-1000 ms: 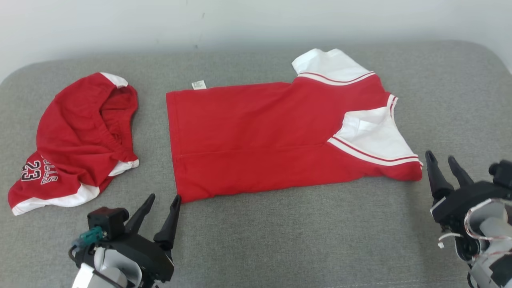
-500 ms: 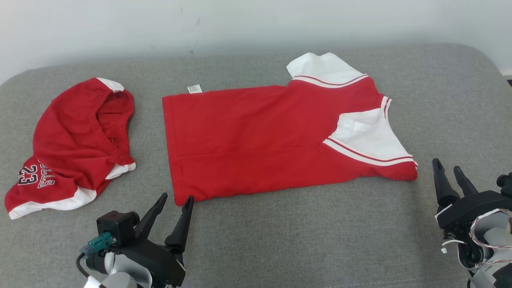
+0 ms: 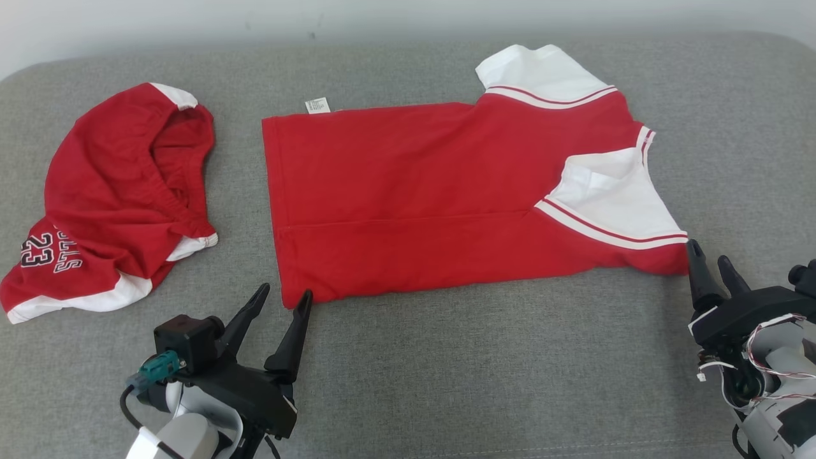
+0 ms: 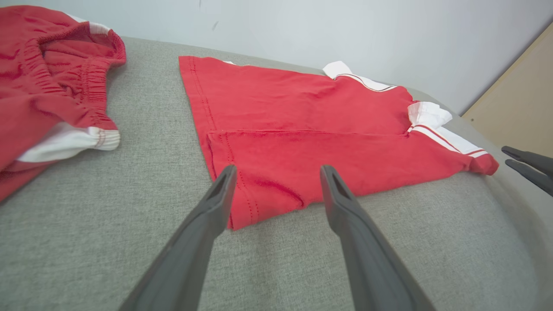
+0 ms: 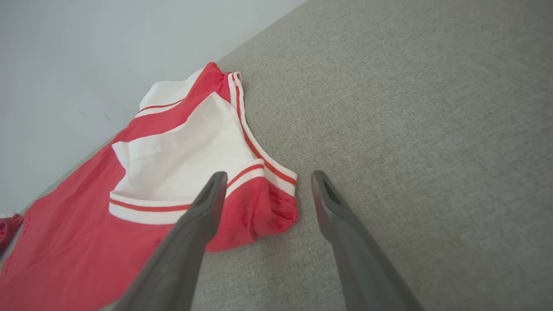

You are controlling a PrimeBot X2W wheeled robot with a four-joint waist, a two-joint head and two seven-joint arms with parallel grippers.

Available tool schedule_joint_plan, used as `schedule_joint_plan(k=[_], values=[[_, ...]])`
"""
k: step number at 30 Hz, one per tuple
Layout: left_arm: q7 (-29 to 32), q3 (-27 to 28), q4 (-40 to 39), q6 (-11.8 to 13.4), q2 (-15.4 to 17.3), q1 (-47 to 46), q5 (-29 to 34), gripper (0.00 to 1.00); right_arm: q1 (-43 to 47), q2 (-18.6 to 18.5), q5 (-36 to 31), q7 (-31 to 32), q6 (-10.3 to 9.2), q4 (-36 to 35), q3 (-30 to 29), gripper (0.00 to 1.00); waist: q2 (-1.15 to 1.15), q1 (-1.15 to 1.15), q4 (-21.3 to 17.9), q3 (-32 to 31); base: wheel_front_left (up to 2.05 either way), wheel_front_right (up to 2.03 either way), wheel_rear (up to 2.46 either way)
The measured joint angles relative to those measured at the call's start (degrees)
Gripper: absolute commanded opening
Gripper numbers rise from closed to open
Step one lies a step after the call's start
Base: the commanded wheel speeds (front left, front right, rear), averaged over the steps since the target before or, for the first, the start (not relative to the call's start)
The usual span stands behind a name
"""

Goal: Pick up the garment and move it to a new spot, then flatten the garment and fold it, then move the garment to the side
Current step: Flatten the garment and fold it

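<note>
Left pincer agape, empty, low left; right pincer agape, empty, low right.

Two garments, one grey cushion.
One shirt centre, one shorts left; left end effector, right end effector: two.

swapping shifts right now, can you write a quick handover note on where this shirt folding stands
Left gripper: open, straddling the near hem corner of the shirt, holding nothing.
Right gripper: open at the near shoulder corner, holding nothing.
Shirt: flat on the grey cushion, near long edge folded over; red shorts crumpled to its left.
Done: laid flat, first fold. Left: remaining folds, then move it aside.
</note>
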Motion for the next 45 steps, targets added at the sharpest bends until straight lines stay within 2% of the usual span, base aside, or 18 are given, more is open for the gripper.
schedule_joint_plan(k=[13, 20, 37, 38, 39, 40, 45], values=[[0.0, 0.1, -0.43, -0.02, 0.02, -1.54, 0.15, 1.0, -2.46, 1.23, 2.71, 4.13, 0.0, 3.38, -0.88, 1.0, 0.0, 0.0, 1.18, 2.56, 0.0, 0.0, 0.0], [1.18, -0.16, 0.35, -1.01, -1.54, -3.16, -0.48, 1.0, -4.58, 1.81, 3.83, 5.89, 0.01, 5.21, -1.01, 1.0, 0.01, 0.0, 1.26, 3.54, 0.0, 0.0, 0.0], [8.71, 0.03, 11.0, -1.55, -4.07, -6.33, -4.92, 1.0, -7.17, 2.81, 3.85, 10.02, 0.08, 6.1, 0.6, 0.99, 0.0, -0.01, -0.07, 4.92, 0.0, 0.0, 0.0], [9.25, 0.6, 13.01, -2.04, -5.14, -7.23, -5.6, 0.49, -8.04, 2.79, 3.88, 11.76, 0.07, 6.26, 1.31, 0.04, 0.0, -0.01, -0.15, 5.04, 0.0, 0.0, 0.0], [9.46, 0.6, 13.3, -2.07, -5.13, -7.42, -5.63, 0.18, -8.03, 2.85, 3.88, 11.98, 0.07, 6.23, 1.55, 0.0, 0.0, -0.01, -0.15, 5.04, 0.0, 0.0, 0.0], [9.73, 0.6, 13.69, -2.12, -5.13, -7.7, -5.73, 0.0, -8.02, 2.96, 3.89, 12.25, 0.07, 6.15, 1.79, 0.0, 0.0, -0.01, -0.15, 5.03, 0.0, 0.0, 0.0], [10.23, 0.47, 15.32, -2.7, -5.37, -8.18, -5.93, 0.0, -8.01, 3.11, 4.38, 12.73, 0.07, 5.92, 2.16, 0.0, 0.0, -0.01, -0.11, 4.62, 0.0, 0.0, 0.0]])
